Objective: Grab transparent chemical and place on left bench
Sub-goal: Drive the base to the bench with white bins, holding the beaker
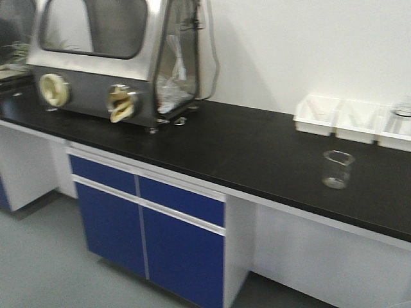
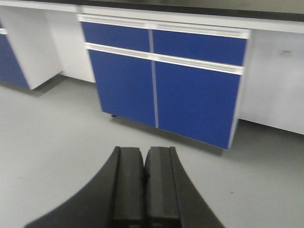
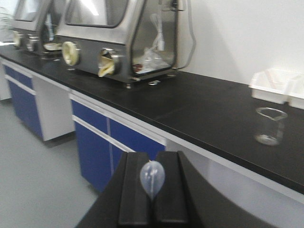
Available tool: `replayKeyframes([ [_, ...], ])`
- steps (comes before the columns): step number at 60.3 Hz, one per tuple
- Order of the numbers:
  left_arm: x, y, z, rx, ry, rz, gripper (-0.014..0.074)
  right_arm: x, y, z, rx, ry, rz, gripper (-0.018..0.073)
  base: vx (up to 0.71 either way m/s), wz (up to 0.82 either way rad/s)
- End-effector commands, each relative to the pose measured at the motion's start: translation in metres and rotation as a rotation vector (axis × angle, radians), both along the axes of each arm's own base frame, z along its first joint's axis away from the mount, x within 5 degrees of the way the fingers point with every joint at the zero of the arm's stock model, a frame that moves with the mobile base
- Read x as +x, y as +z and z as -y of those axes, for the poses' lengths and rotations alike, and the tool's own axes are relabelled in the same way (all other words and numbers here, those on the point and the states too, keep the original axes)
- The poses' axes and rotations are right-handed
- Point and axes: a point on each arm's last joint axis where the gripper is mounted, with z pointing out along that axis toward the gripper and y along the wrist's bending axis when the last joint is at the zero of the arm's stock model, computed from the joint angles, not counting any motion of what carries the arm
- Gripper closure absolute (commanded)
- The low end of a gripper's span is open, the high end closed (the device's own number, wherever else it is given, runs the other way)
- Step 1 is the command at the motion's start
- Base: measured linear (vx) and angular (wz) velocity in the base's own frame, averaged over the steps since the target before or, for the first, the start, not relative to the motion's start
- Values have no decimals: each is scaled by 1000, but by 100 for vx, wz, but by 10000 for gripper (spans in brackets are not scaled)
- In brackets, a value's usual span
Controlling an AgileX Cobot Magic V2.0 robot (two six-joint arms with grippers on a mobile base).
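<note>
The black counter (image 1: 257,147) runs the length of the white wall, with a white front edge. On its left part stands a steel glove box (image 1: 96,58) with a dark window and two round ports holding yellowish gloves. Through its clear side panel I can see crumpled clear plastic inside. Under the counter is a blue cabinet (image 1: 151,224) with two drawers over two doors, and a plain white panel to its right.

Three white trays (image 1: 356,122) sit in a row against the wall at the far right. I cannot make out what is in them. A clear glass beaker (image 1: 338,169) stands upright in front of them, apart from them, and looks empty.

My right claw (image 3: 153,156) is pinching the pipette (image 3: 152,176). Its whitish bulb pokes up between the two black fingers, and the rest is hidden. The claw is off the counter's front edge.

My left claw (image 2: 144,156) is pressed together on nothing and faces the blue cabinet and grey floor (image 2: 47,133).

Only my right wrist view shows the pipette and most of a second glove box (image 3: 28,23) farther left. The front view shows neither claw.
</note>
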Motion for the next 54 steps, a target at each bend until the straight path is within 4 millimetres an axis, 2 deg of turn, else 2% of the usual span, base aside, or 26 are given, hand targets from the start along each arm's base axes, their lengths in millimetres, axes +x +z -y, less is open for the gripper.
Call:
replayKeyframes([
  [1, -1, 3, 0, -14, -1, 81, 600, 1, 15, 3, 12, -35, 83, 562, 19, 57],
  [31, -1, 3, 0, -14, -1, 81, 600, 1, 15, 3, 12, -35, 83, 562, 24, 44],
  [43, -1, 3, 0, -14, -1, 81, 600, 1, 15, 3, 12, -35, 83, 562, 31, -5],
  [54, -1, 3, 0, -14, -1, 81, 600, 1, 15, 3, 12, -35, 83, 562, 33, -38],
])
